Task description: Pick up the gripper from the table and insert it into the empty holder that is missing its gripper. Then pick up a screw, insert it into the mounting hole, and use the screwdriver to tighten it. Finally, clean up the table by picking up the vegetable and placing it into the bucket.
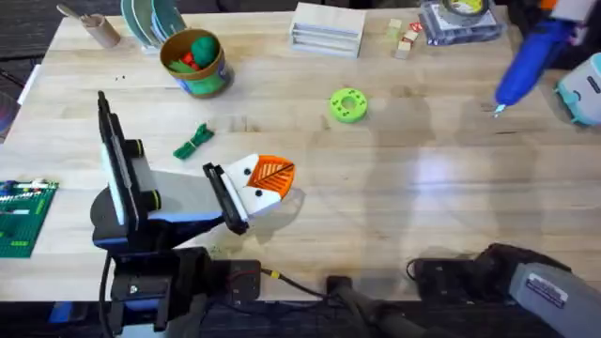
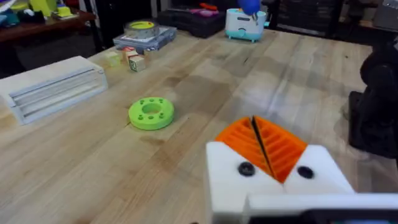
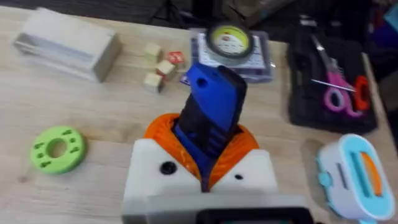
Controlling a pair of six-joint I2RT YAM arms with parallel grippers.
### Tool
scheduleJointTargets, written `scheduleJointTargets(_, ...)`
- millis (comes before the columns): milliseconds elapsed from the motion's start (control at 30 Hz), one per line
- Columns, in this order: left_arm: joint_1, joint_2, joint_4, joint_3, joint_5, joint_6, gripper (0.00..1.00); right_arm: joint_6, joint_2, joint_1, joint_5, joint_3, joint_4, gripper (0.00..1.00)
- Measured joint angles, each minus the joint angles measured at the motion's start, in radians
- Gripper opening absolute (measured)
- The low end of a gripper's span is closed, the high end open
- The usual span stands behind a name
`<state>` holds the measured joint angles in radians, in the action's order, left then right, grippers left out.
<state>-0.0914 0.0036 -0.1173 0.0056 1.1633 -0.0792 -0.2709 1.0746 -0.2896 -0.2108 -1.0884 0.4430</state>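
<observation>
My right gripper (image 3: 202, 137) is shut on the blue screwdriver (image 3: 210, 109), which sits between its orange pads. From overhead the screwdriver (image 1: 528, 58) hangs tilted over the far right of the table, tip down, below the right gripper (image 1: 560, 7). My left gripper (image 1: 280, 175) rests low at the near left with its orange pads shut together (image 2: 254, 127). Black screw heads (image 2: 246, 168) sit in both its white bases. The green vegetable (image 1: 194, 141) lies just beyond it. The bucket (image 1: 194, 62) stands far left with toys inside. The once loose gripper is already fitted in its holder on my left arm.
A green ring disc (image 1: 347, 105) lies mid-table. Along the far edge are a white box (image 1: 327, 28), wooden blocks (image 1: 404, 39) and a tape roll on a case (image 1: 460, 13). A light-blue device (image 1: 582, 92) stands far right, a green baseplate (image 1: 23, 216) near left.
</observation>
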Motion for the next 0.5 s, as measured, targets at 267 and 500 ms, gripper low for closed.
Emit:
scheduleJointTargets(267,0.000,0.000,0.000,0.000,0.000,0.000,0.010,0.062,-0.081,0.229,-0.004,0.140,-0.189,0.030)
scheduleJointTargets(500,0.000,0.000,0.000,0.000,0.000,0.000,0.010,0.148,-0.082,0.400,-0.008,0.215,-0.451,0.030)
